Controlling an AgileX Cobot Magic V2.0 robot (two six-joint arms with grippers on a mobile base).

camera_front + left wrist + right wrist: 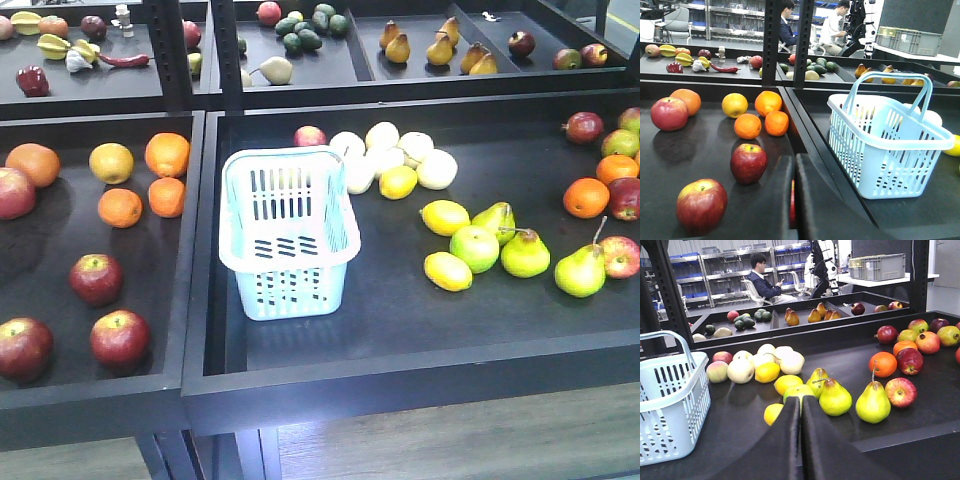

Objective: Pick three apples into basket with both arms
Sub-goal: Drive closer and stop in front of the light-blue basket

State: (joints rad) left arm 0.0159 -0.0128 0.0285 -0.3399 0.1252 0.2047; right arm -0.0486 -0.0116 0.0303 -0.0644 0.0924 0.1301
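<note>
Three dark red apples lie in the left tray: one (96, 278) further back, one (119, 337) near the front, one (22, 346) at the left edge. The pale blue basket (290, 230) stands empty in the right tray, handle up. Neither arm shows in the front view. In the left wrist view my left gripper (795, 160) is shut, with two apples (748, 162) (701, 205) to its left and the basket (890, 145) to its right. A red sliver shows through the slit between its fingers. My right gripper (801, 400) is shut and empty, the basket (670, 405) at its left.
Oranges (167, 154), a yellow fruit (111, 162) and a paler apple (14, 192) share the left tray. Pears (580, 268), lemons (445, 216) and a green apple (474, 247) lie right of the basket. A raised divider (196, 250) separates the trays. An upper shelf holds more fruit.
</note>
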